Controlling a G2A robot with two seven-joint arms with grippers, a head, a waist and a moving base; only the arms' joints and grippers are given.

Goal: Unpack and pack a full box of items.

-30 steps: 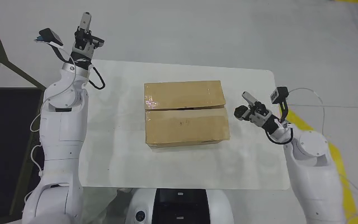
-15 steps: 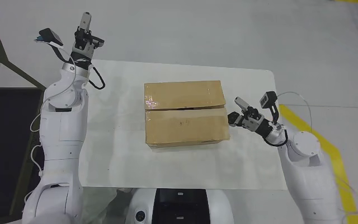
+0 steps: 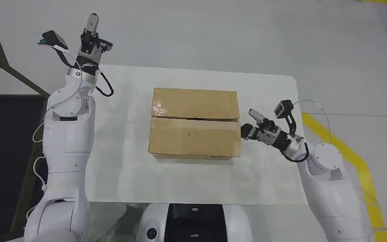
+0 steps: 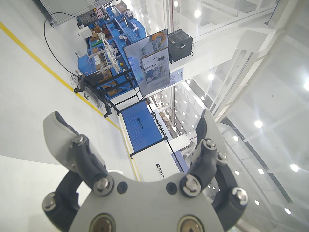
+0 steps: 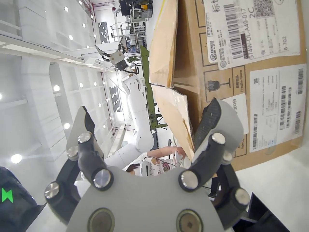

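Box shut, contents hidden; right pincer gapes, maybe touching it; left pincer gapes.

box plain brown cardboard; labels white, black barcodes; table white; floor line yellow.

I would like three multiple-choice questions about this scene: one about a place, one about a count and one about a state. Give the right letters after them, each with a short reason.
1. Where is the right tool?
A) beside the short end of the box
B) above the box's top
C) on the floor

2. How many boxes stand on the table?
A) three
B) one
C) two

3. How is the left tool?
A) shut on a flap
B) shut on a bottle
C) open and empty

Answers:
1 A, the top view shows it at the box's end.
2 B, a single cardboard box lies there.
3 C, its wrist view shows it spread wide, holding nothing.
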